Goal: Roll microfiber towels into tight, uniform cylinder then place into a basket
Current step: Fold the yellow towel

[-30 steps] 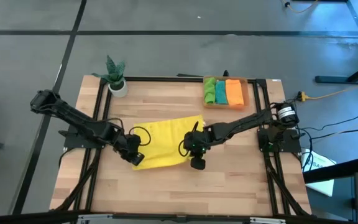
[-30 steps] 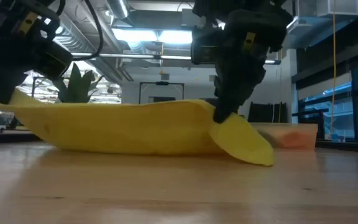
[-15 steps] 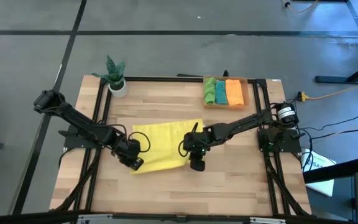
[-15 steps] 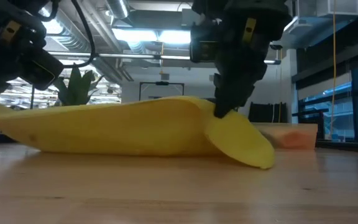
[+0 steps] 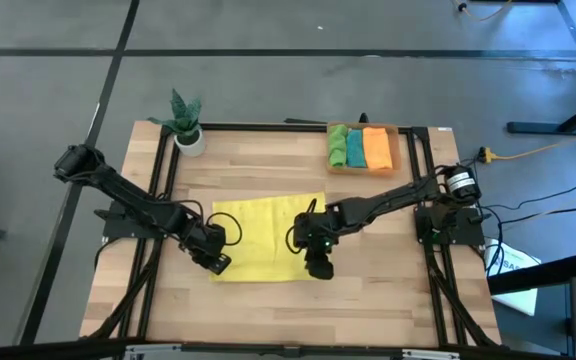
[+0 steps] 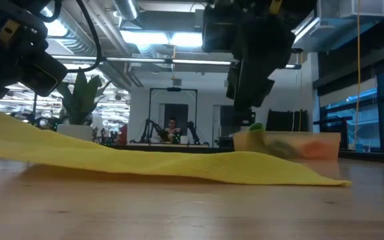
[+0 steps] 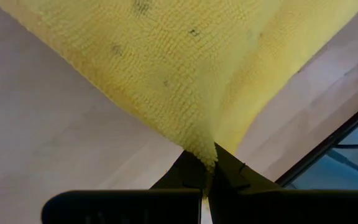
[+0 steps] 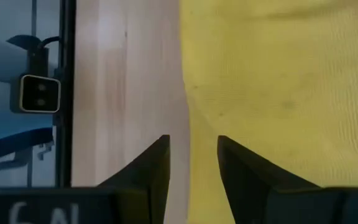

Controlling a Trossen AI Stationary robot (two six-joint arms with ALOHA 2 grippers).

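On the far left corner of the table [image 5: 268, 160] I count one small potted plant [image 5: 185, 120]. A little nearer and still on the left, my left claw [image 5: 218, 262] is clenched on one corner of the yellow towel [image 5: 263, 240]; in the left wrist view the cloth is pinched between my two fingers [image 7: 191, 174] and hangs up from them. In the low view that corner is lifted above the wood, and the rest of the towel lies flat and spread open on the table, not rolled.

At the right edge of the same towel is my right claw [image 5: 318, 266]. It is released: in the right wrist view my two fingers [image 8: 154, 162] stand apart above the towel's edge and hold nothing.

Farther right, at the back of the table, stands one orange basket [image 5: 400, 150]. Inside I count three rolled towels side by side: one bright green towel [image 5: 337, 147], one teal towel [image 5: 355, 148], one orange towel [image 5: 377, 148]. So there are four towels in all, three in the basket and one outside.
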